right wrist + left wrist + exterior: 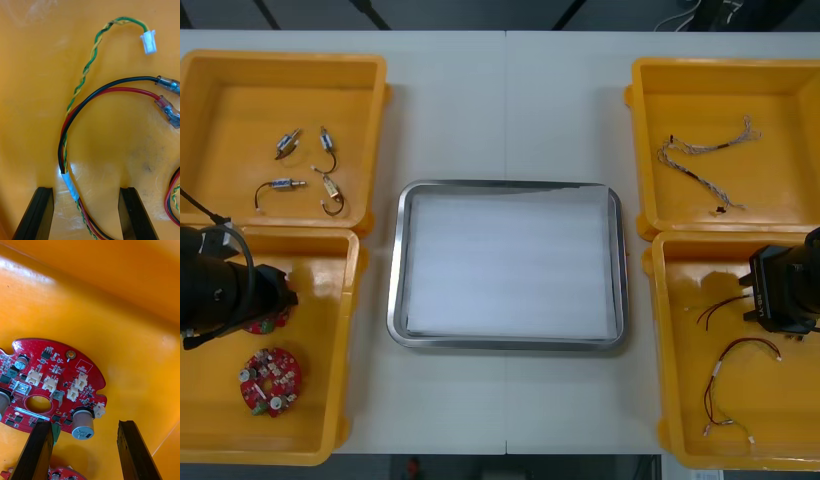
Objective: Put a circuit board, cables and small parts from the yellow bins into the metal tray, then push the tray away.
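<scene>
Both sets of fingers (37, 450) gape, empty. The left gripper (84, 423) hangs over a stiff, fragile circuit board (56, 382) in a yellow bin (320, 290); I'd take its rim. The right gripper (85, 189) straddles a limp cable (71, 183) at its white sleeve.

My left gripper (277, 292) hangs at nine o'clock, my right gripper (778, 296) at three o'clock, both with fingers spread apart.

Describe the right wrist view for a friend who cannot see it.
The right gripper hangs open over a yellow bin's floor, its two black fingers straddling a cable. The cable splits into red and black wires ending in clear-sleeved metal terminals, and a twisted green and yellow pair ending in a white plug.
</scene>
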### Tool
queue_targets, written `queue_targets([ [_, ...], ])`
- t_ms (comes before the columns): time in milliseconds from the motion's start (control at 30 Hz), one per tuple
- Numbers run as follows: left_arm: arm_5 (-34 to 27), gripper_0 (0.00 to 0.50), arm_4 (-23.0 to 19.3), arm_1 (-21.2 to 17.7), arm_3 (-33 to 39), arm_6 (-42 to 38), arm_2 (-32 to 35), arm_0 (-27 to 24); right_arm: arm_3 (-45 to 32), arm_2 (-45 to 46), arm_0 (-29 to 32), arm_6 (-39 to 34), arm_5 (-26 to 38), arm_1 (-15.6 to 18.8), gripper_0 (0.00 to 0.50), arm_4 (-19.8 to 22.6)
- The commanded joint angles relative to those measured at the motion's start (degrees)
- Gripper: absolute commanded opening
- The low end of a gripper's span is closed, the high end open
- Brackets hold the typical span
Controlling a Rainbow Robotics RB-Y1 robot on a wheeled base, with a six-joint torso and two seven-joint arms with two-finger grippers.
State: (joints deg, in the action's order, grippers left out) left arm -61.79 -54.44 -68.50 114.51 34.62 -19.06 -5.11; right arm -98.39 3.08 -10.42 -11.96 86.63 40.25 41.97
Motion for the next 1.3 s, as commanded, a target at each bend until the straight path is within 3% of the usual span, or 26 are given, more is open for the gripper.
queue_targets([
  [33,1.68,0.5,0.83,0.21,0.19,-1.58,-1.68,0.81,0.04,-1.24,0.49,1.94,-0.41,-0.88,0.5,-0.4],
  [100,1.85,0.5,1.0,0.21,0.19,-1.66,-1.86,0.81,-0.05,-1.41,0.49,2.03,-0.41,-0.88,0.491,-0.4],
  [167,1.94,0.5,0.83,0.21,0.19,-1.66,-1.95,0.81,0.04,-1.41,0.49,2.03,-0.32,-0.88,0.343,-0.4],
  [200,1.94,0.5,0.91,0.21,0.19,-1.75,-2.03,0.81,0.04,-1.5,0.49,1.94,-0.41,-0.88,0.139,-0.49],
  [233,1.94,0.5,1.0,0.21,0.19,-1.75,-2.21,0.81,-0.05,-1.59,0.49,2.03,-0.41,-0.88,0.057,-0.49],
  [300,2.03,0.5,1.0,0.21,0.19,-1.75,-2.21,0.81,0.04,-1.59,0.49,2.03,-0.41,-0.88,0.002,-0.49],
  [633,2.29,0.5,2.06,0.83,0.19,-1.4,-2.21,0.81,-0.66,-1.33,-0.21,3.26,1.96,-0.09,0.0,0.39],
  [833,2.29,0.5,2.58,0.83,0.19,-0.43,-2.47,0.81,-4.62,0.87,-1.79,4.32,9.61,2.02,0.0,1.36],
  [1100,5.1,0.5,7.24,0.83,0.28,0.09,-6.43,0.1,-12.0,3.95,-2.76,5.9,19.45,3.87,0.0,3.29],
  [1300,5.19,0.481,7.24,0.74,0.54,0.27,-6.78,0.1,-18.33,5.7,-2.76,11.96,23.37,5.27,0.0,4.52],
])
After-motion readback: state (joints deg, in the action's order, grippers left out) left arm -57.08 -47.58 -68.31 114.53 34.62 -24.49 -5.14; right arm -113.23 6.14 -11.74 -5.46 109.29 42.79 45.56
